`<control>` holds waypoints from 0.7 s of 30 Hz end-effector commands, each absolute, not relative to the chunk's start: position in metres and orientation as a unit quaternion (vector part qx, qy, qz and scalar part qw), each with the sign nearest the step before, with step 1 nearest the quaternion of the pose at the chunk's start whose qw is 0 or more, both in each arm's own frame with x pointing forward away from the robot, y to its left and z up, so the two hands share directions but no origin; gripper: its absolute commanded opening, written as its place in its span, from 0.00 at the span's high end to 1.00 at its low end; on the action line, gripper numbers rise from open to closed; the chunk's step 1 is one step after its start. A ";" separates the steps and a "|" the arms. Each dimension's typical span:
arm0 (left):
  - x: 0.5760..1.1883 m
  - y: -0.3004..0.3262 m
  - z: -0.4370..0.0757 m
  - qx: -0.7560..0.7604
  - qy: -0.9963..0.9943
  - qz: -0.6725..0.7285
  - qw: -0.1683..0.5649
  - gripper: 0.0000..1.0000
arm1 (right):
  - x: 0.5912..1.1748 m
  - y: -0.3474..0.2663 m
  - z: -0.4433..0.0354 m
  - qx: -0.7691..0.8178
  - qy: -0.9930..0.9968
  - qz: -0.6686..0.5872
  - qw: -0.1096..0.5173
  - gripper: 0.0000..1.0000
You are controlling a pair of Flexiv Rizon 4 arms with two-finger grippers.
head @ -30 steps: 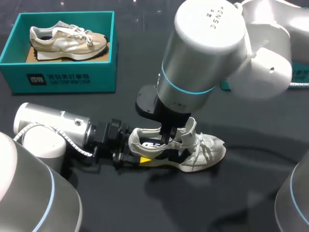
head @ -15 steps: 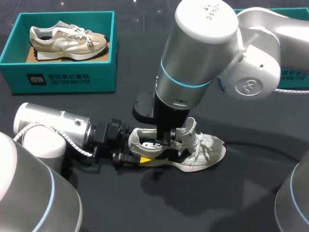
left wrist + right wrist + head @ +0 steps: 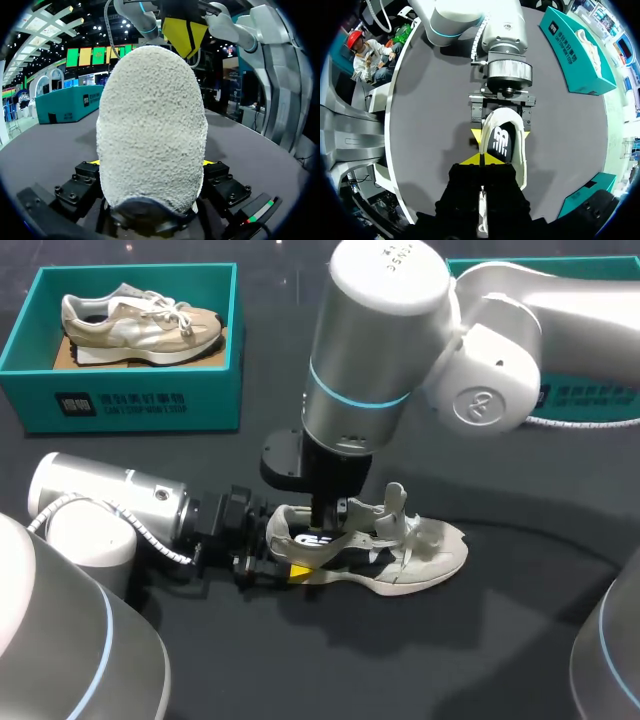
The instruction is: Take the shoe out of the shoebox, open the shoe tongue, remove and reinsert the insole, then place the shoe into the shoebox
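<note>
A white shoe (image 3: pixel 415 552) lies on the black table, toe to the right. My left gripper (image 3: pixel 285 556) is shut on its heel from both sides; in the left wrist view the heel (image 3: pixel 150 130) fills the space between the fingers. My right gripper (image 3: pixel 322 530) points straight down at the shoe's opening, shut. In the right wrist view its joined yellow tips (image 3: pixel 482 159) show by the black insole (image 3: pixel 501 142); I cannot tell whether they pinch it. The tongue and laces (image 3: pixel 395 510) stand raised.
A teal shoebox (image 3: pixel 130 400) with a beige shoe (image 3: pixel 140 325) stands at the back left. A second teal box (image 3: pixel 590 395) sits at the back right, partly behind my right arm. Bare table lies in front of the white shoe.
My right arm has swung left, carrying its shut tips toward the heel of the shoe. The shoe lies in the same place. The left gripper has kept still.
</note>
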State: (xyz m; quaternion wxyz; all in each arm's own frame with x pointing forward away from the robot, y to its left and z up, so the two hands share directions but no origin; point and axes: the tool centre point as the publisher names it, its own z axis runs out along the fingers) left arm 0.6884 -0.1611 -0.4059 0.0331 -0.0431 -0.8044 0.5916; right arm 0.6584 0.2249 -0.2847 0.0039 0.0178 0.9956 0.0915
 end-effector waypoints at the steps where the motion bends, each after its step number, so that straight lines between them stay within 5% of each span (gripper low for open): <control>1: 0.687 -0.162 -0.408 -0.043 -0.805 0.591 0.032 1.00 | 0.663 0.229 -0.306 0.015 0.996 0.087 0.017 1.00; 21: 0.687 -0.162 -0.408 -0.043 -0.805 0.591 0.032 1.00 | 0.679 0.230 -0.330 0.036 0.996 0.071 0.034 1.00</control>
